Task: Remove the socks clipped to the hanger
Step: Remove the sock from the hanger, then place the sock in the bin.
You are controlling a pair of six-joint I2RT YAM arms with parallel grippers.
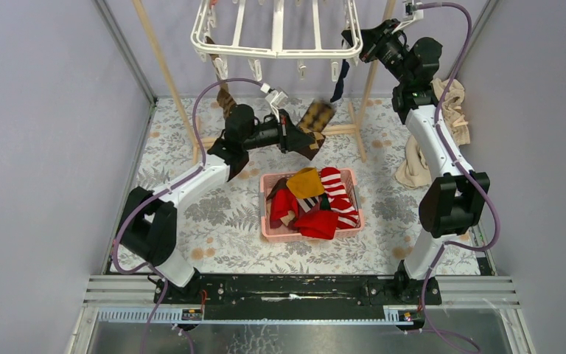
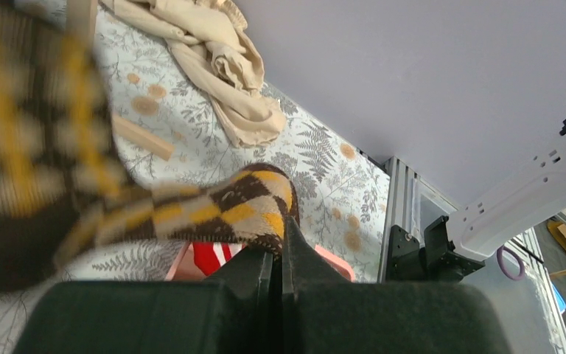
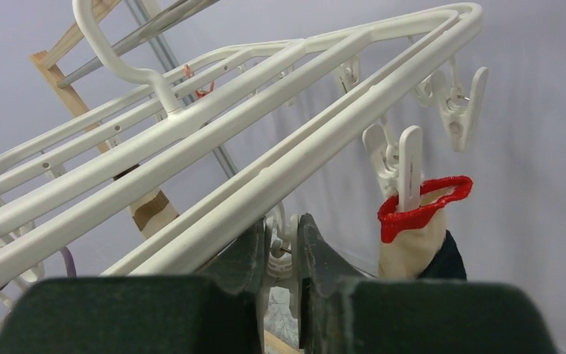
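Note:
The white hanger (image 1: 276, 33) hangs at the top of the overhead view. My left gripper (image 1: 300, 140) is shut on a brown and yellow checked sock (image 1: 317, 116), held below the hanger and above the pink basket; the sock (image 2: 191, 210) is blurred and no clip shows on it. At the hanger's right corner my right gripper (image 1: 355, 38) is shut on a white clip (image 3: 284, 247) under the hanger bar (image 3: 302, 147). Beside it a red-cuffed cream and navy sock (image 3: 416, 221) hangs from another clip (image 3: 407, 166). A brown sock (image 1: 225, 99) hangs at the hanger's left.
A pink basket (image 1: 271, 232) holds several red, striped and yellow socks. A wooden pole frame (image 1: 163, 70) stands behind, with its foot bar (image 1: 339, 130) on the floral table. A beige cloth (image 1: 442, 125) lies heaped by the right arm. Grey walls close both sides.

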